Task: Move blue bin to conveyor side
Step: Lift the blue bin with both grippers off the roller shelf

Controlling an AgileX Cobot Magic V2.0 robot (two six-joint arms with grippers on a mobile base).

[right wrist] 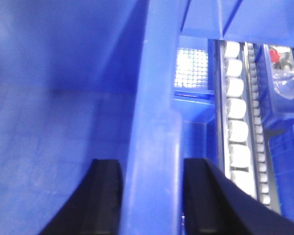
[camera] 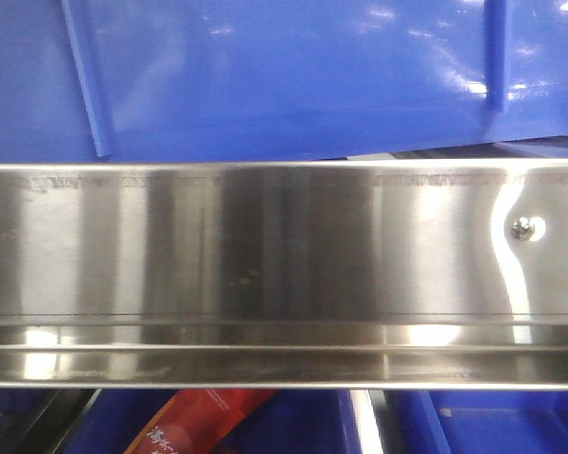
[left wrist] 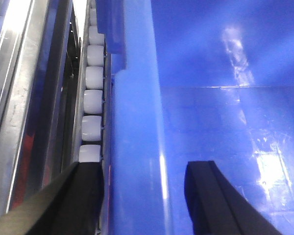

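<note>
Roller rack [left wrist: 93,103] alongside; blue bin [left wrist: 137,147] wall between left jaws, spread; right jaws likewise.

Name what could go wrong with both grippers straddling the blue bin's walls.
1. The left gripper shows a gap beside the blue bin wall; a lift now might slip.
2. White rollers sit close beside that wall; the outer finger could snag them.

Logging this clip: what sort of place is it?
Probably a warehouse or factory picking line. A stainless-steel rack rail runs across the front view, rows of white rollers run beside the blue bin, and more blue crates sit beyond.
</note>
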